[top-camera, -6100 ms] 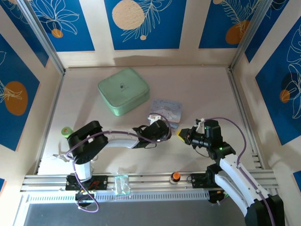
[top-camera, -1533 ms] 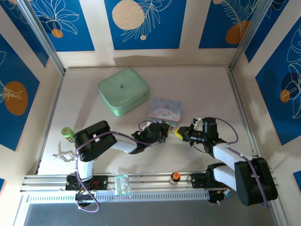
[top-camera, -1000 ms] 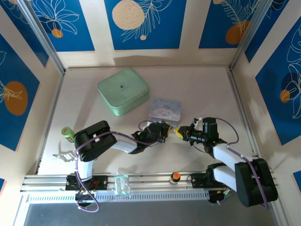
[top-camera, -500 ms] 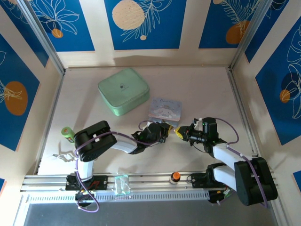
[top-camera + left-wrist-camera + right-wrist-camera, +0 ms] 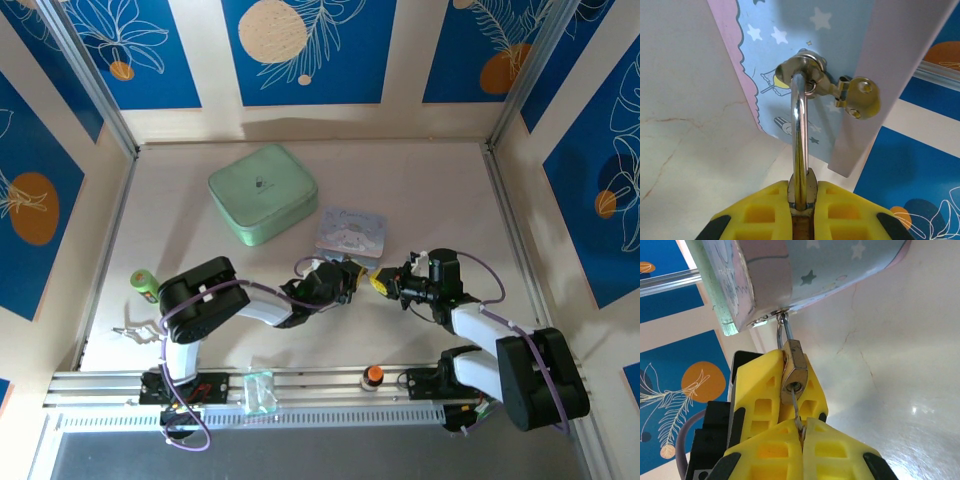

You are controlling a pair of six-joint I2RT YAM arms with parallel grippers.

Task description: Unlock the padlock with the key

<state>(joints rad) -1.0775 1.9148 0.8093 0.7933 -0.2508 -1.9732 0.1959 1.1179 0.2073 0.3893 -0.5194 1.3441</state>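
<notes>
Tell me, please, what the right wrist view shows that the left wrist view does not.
Right wrist: the keyhole end of the padlock with the key in it, pinched by the shut right gripper. Left wrist: the brass latch tab on the tin. Both: the shackle through the tin's ring, and the left gripper clamping the padlock.

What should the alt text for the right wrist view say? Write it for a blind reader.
The yellow-fingered right gripper pinches a thin silvery key, its tip at the keyhole of a small brass padlock. The left gripper clamps the padlock, whose shackle is hooked through the hasp of a pale blue star-printed tin.
</notes>
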